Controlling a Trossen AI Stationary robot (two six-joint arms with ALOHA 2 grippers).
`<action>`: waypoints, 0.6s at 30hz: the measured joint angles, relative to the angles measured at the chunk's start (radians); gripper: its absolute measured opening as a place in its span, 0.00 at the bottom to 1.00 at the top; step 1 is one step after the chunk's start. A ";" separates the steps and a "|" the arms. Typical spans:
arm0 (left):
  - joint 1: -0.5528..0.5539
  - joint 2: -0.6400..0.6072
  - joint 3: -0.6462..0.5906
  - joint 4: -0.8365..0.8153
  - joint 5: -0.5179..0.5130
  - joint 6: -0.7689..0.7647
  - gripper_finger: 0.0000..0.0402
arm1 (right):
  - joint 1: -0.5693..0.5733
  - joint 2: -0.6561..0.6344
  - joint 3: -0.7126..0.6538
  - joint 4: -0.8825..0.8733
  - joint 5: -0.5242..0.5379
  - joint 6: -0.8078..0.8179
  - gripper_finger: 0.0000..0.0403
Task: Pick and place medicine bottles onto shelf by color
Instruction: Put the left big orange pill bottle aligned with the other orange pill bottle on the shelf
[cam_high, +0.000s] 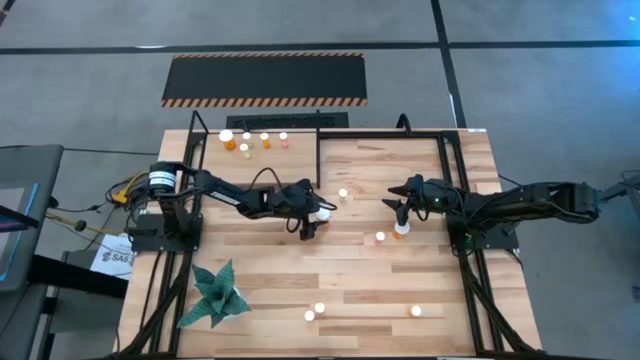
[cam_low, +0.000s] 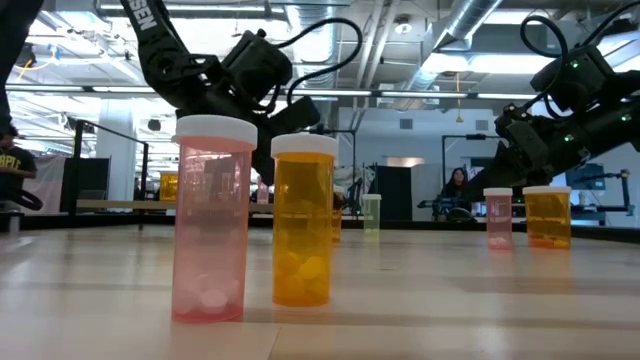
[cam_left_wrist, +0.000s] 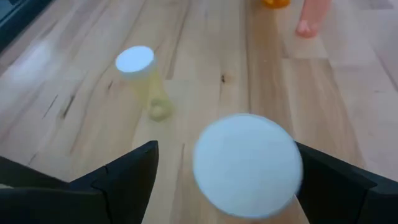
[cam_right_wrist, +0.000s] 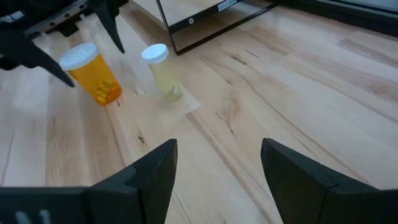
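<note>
While my left gripper (cam_high: 318, 218) is hanging mid-desk with its jaws spread wide around an orange bottle (cam_left_wrist: 247, 165), not yet closing on it, a pale yellow bottle (cam_high: 343, 194) is standing just beyond, near the shelf (cam_high: 380, 150) frame's black post. My right gripper (cam_high: 402, 205) is hovering over bare desk (cam_high: 270, 270), jaws partly open and holding nothing; one capped bottle (cam_high: 400, 231) is standing just beside it, another (cam_high: 380, 237) close by. Five bottles (cam_high: 250, 141) are clustering at the far left corner. Three more are standing near the front edge, beside a green potted plant (cam_high: 216, 293).
</note>
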 joint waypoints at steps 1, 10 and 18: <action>0.000 0.007 0.000 0.010 0.000 0.000 0.81 | 0.000 0.000 0.000 0.000 0.000 0.000 0.63; 0.000 0.008 0.000 -0.005 -0.001 -0.002 0.80 | 0.000 0.000 0.000 0.000 0.000 0.000 0.63; 0.000 0.008 0.000 -0.028 -0.001 -0.008 0.63 | 0.000 0.000 0.000 0.000 0.000 0.000 0.63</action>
